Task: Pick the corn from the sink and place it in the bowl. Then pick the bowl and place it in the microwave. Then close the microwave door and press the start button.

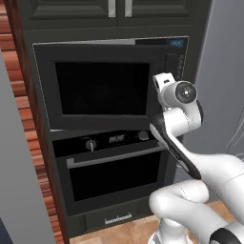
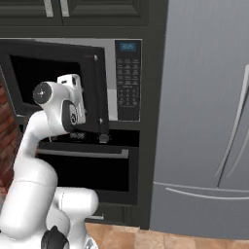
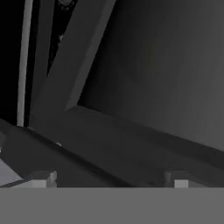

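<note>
The pincer is showing as two small finger tips standing wide apart at the bottom of the hand view, spread and pinching nothing. Directly ahead of it, the dark glass and frame of the microwave door are filling the space, very close; whether the tips are touching the door cannot be told.

In the right base view the white hand is sitting against the outer face of the microwave door, which is standing ajar, its free edge with the handle swung out just to the right of the hand. Beyond that edge, a strip of the microwave's light grey interior is showing. Further right of the hand, the keypad panel is carrying a blue display whose digits are too small to read.

Below the hand, the oven is showing knobs and a long bar handle, with a metal drawer handle below it. Well to the right, a grey refrigerator is standing.
</note>
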You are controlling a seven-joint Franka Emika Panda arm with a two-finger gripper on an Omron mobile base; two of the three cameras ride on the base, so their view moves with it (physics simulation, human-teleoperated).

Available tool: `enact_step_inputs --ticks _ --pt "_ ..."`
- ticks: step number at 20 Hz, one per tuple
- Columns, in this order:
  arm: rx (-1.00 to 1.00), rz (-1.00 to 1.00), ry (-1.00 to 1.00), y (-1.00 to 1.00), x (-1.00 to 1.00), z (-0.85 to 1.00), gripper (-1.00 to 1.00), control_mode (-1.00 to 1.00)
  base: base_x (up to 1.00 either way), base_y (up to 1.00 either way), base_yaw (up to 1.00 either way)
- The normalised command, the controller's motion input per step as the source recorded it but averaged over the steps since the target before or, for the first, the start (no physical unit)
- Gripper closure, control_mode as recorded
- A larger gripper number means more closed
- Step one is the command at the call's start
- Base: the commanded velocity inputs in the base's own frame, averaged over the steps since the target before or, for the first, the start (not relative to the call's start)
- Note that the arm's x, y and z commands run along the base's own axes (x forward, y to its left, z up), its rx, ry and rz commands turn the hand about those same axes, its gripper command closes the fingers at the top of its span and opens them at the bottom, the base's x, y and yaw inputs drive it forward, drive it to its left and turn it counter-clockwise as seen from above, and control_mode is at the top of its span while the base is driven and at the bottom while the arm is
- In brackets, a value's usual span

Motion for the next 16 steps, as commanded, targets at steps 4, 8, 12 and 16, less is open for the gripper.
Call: enact_step_inputs --ticks 4,8,12,16 --pt "0.01 -0.03 0.0 0.0 1.0 0.13 -1.0 -1.0 0.0 0.0 0.0" --pt "0.04 0.0 0.0 -0.13 1.0 0.14 -1.0 -1.0 0.0 0.0 0.0" --pt "0.02 0.0 0.0 -0.07 1.0 0.06 -1.0 -1.0 0.0 0.0 0.0" --pt "0.0 0.0 0.0 0.0 1.0 0.0 -1.0 -1.0 0.0 0.0 0.0"
